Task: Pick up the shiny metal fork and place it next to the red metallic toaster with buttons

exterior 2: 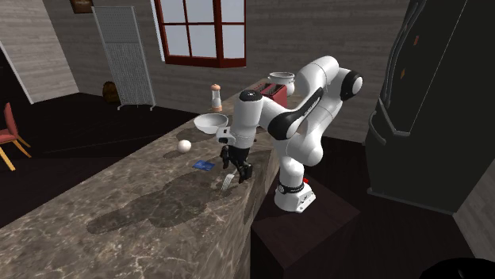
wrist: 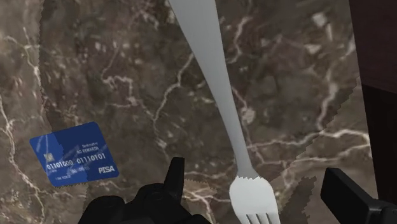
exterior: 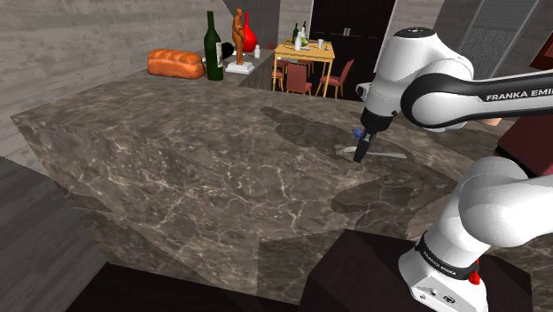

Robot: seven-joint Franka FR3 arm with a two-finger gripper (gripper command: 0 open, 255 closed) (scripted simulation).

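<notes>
Parted fingers (wrist: 347, 191) flanking fork (wrist: 218, 105), card (wrist: 75, 154) beside

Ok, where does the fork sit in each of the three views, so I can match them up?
Shoulder view: the fork lies on the marble counter at the right, under the gripper.
Second exterior view: the fork is at the counter's right edge, mid-picture, below the gripper.
Wrist view: the fork is between the open fingers, handle running away from the gripper.
Shared landmark: the blue card beside the fork.
</notes>
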